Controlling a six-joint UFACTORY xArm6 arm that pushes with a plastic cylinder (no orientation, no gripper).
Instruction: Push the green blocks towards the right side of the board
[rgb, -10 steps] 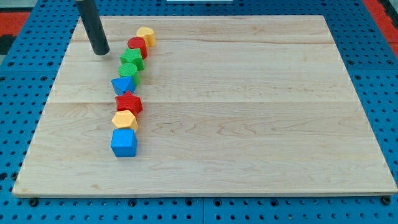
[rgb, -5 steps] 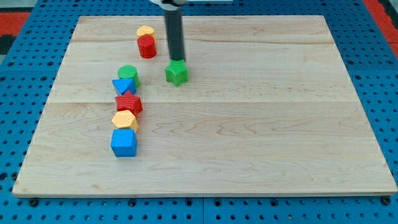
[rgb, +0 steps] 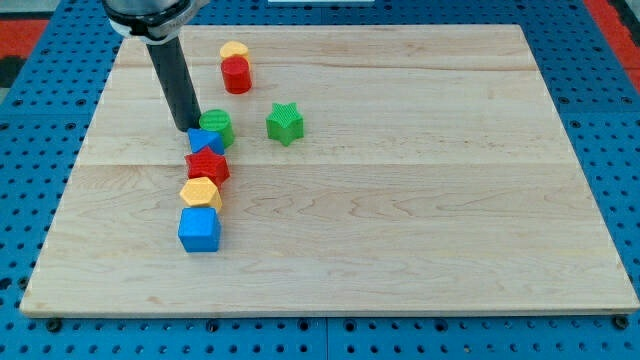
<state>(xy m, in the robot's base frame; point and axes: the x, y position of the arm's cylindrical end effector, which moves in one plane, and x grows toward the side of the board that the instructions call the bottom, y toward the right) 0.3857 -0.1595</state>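
A green star block (rgb: 285, 123) lies on the wooden board (rgb: 400, 180), left of centre near the view's top. A green cylinder (rgb: 218, 127) sits to its left, touching a blue triangular block (rgb: 205, 142). My tip (rgb: 191, 128) is at the cylinder's left side, just above the blue block, touching or nearly touching both.
A red cylinder (rgb: 236, 75) and a yellow block (rgb: 234, 50) stand near the view's top. Below the blue triangular block run a red star (rgb: 207, 165), a yellow hexagonal block (rgb: 200, 192) and a blue cube (rgb: 199, 229) in a column.
My rod pushed the green star right out of the row, then swung back left to the green cylinder's left side. The star shifted slightly lower.
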